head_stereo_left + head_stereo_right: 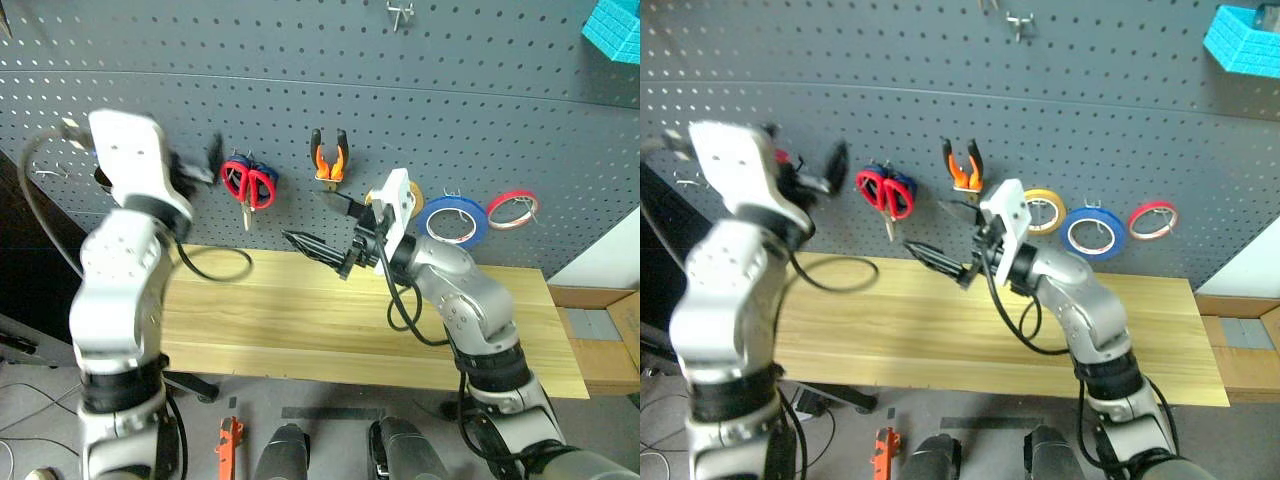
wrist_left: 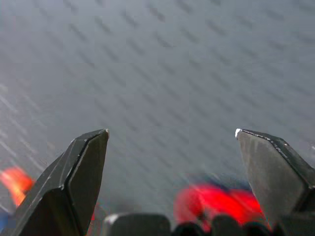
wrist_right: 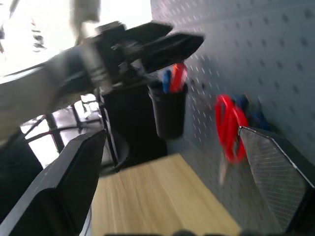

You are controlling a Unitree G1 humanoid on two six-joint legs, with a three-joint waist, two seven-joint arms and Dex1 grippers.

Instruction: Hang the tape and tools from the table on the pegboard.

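Pegboard (image 1: 480, 100) holds red scissors (image 1: 248, 186), pliers (image 1: 329, 160) left of light blue tape (image 1: 452, 220); rigid tools, grip by handles. Both jaws apart, empty.

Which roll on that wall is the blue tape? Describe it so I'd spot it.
Look at the dark grey pegboard above the wooden table. Three rolls hang in a row right of the pliers; the blue tape is the middle one, biggest, between the yellow roll and the red roll.
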